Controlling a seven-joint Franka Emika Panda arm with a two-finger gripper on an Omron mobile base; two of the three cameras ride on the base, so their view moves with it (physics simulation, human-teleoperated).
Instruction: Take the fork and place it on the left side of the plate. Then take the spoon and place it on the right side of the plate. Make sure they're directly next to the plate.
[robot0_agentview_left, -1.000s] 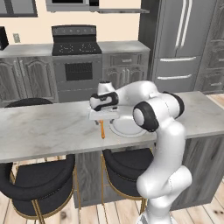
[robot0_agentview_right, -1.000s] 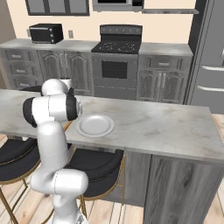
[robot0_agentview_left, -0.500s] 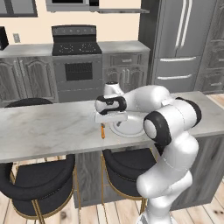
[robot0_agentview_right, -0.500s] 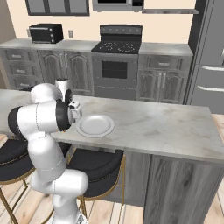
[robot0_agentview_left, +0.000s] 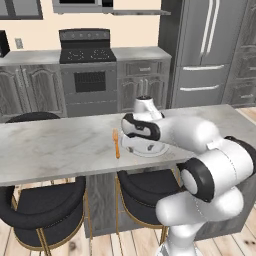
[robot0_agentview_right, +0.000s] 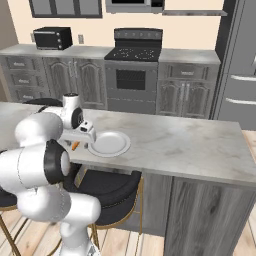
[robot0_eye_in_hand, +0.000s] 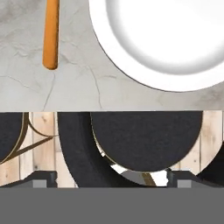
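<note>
One orange fork (robot0_agentview_left: 116, 143) lies beside one white plate (robot0_agentview_left: 159, 149) on your marble surface (robot0_agentview_left: 55, 150), long axis running front to back; your tool (robot0_eye_in_hand: 112, 178) hangs released.

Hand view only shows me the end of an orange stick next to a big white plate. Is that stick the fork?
Observer: Yes. It is the slim bright-orange fork; its short tines are at the far end, out of your picture.
Operator: Is it on the plate's left?
Observer: Yes. In the left base view it lies just left of the round white plate, with a small gap between them.
Operator: What's past the plate?
Observer: More of the grey marble counter, then a black stove against the back wall.
</note>
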